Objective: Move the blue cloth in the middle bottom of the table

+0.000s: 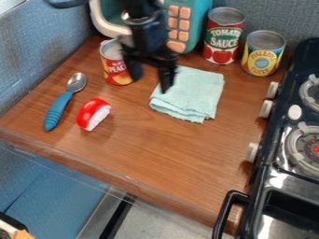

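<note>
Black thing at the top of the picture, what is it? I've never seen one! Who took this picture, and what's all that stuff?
That is a robot arm. Its hand is called a gripper, and it has two fingers. They are apart, and I can't see anything held between them.

Nobody has to hold the camera: it is fixed in place, looking down at a slant on the wooden table.

Near the gripper lies a folded light blue cloth. There are also three cans, a spoon with a blue handle and a red and white piece. At the back stands a teal box with orange buttons. On the right is a stove.
</note>
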